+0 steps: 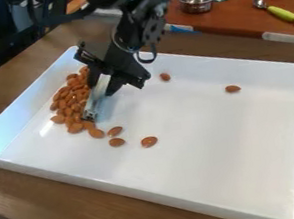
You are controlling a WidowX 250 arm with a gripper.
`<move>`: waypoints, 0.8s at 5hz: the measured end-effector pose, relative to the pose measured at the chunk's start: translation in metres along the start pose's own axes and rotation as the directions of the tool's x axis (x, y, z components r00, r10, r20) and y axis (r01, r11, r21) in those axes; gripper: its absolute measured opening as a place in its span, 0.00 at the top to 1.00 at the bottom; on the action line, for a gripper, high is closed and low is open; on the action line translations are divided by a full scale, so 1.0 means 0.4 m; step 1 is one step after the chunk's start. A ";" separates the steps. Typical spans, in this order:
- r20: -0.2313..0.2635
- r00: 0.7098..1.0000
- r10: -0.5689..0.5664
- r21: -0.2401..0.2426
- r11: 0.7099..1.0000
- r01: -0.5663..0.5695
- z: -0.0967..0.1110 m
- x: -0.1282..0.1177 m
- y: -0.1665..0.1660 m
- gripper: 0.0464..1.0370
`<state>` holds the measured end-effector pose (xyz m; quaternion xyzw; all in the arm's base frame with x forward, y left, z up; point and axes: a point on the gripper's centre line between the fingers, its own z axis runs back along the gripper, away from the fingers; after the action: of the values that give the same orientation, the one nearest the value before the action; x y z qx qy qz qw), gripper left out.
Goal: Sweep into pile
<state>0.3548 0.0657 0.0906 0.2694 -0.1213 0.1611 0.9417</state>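
At the bottom of the frame we see the brown wooden tabletop (54, 208), carrying a shallow white rectangular tray (207, 139) whose raised walls would keep anything swept from rolling off. Nearest us inside it, just below the frame's middle, one brown oval almond (149, 141) lies apart. To its left, a few others trail toward the brown almond pile (71, 101), heaped near the tray's left wall.

Against the pile's right side stands a silver, slotted metal bar (93, 107), its lower end on the tray floor, broad enough, we judge, to push several nuts together. The black two-finger end effector (105, 80), upper left of centre, is closed around the bar's top, leaving the lower part free to sweep.

Farther back, two strays lie right of the bar, one near the far wall and one toward the right; we would reach beyond them and draw them leftward. Past the tray, a steel pot (197, 1) and a green-handled spoon (279, 11) rest on an orange-brown counter (246, 16).
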 end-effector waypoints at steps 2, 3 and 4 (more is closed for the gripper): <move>0.052 0.977 0.208 -0.013 0.978 -0.208 0.078 0.038 -0.051 0.71; 0.071 0.974 0.215 -0.142 0.969 -0.204 0.114 0.024 -0.082 0.71; -0.041 0.986 0.163 -0.182 0.969 -0.168 0.156 -0.028 -0.126 0.71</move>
<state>0.3542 -0.0115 0.1150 0.1674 -0.1458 0.2306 0.9474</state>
